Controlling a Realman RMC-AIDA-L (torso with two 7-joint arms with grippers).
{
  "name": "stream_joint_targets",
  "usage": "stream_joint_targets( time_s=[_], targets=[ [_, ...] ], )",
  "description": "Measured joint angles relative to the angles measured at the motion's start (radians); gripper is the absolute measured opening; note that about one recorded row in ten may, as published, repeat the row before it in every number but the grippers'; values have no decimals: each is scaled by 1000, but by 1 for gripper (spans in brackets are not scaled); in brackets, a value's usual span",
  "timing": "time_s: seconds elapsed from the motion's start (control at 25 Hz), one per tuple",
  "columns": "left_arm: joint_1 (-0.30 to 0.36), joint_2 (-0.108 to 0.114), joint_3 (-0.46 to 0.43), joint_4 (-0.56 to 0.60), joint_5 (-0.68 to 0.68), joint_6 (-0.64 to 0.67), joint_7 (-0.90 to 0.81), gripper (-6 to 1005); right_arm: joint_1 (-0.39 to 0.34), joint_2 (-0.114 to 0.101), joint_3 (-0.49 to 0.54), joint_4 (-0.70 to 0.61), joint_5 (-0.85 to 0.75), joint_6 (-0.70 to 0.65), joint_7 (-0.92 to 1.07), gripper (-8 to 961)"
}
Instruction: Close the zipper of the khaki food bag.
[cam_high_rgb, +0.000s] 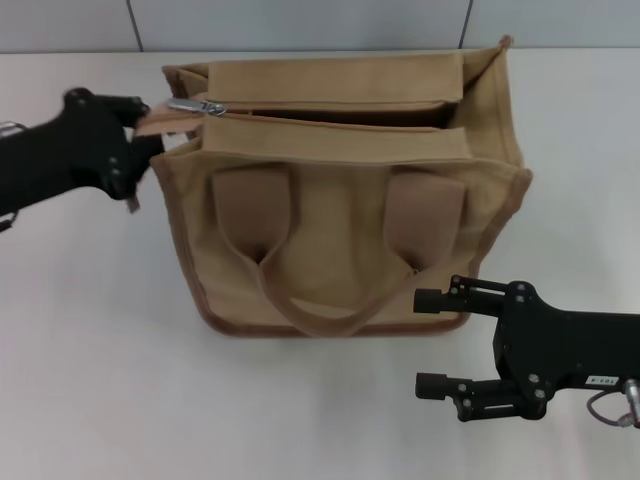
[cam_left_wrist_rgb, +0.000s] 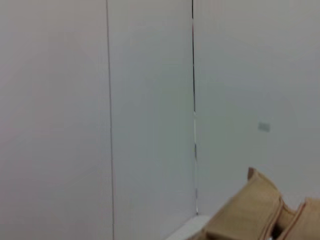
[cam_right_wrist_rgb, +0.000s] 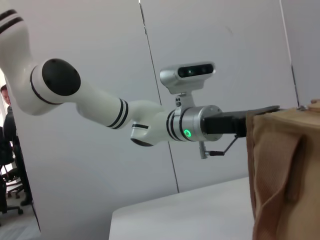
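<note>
Khaki food bag (cam_high_rgb: 350, 200) upright on table (cam_high_rgb: 100, 380), zipper (cam_high_rgb: 330, 117) open with pull at its left end, where left gripper (cam_high_rgb: 143, 130) pinches the end tab as anchor; right gripper (cam_high_rgb: 432, 340), spread, waits just beside its front right corner.

White jointed arm with black bands, green ring light, grey wrist camera, matte black end effector (cam_high_rgb: 140, 135) housings with screws
</note>
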Motion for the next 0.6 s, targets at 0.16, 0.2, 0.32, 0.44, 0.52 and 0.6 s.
stream_joint_targets(
  time_s=[0.16,0.2,0.32,0.44,0.52,0.6],
  targets=[
    [9,9,0,0,-37,60,-4,-2,2,0,12,4,24,-34,6,801],
    [8,9,0,0,-38,69,-4,-2,4,-1,18,3,35,-57,13,801],
    [3,-1,0,0,-43,71,-2,-2,9,-3,23,0,74,-112,40,800],
    [1,-15,-2,-2,-60,68,4,-1,17,-5,23,-1,136,-145,85,800],
    [1,-24,-3,-2,-73,67,6,-1,28,-7,23,-2,178,-150,133,799],
    [1,-32,-4,0,-81,68,11,-1,46,-10,23,-2,221,-150,199,798]
  ],
)
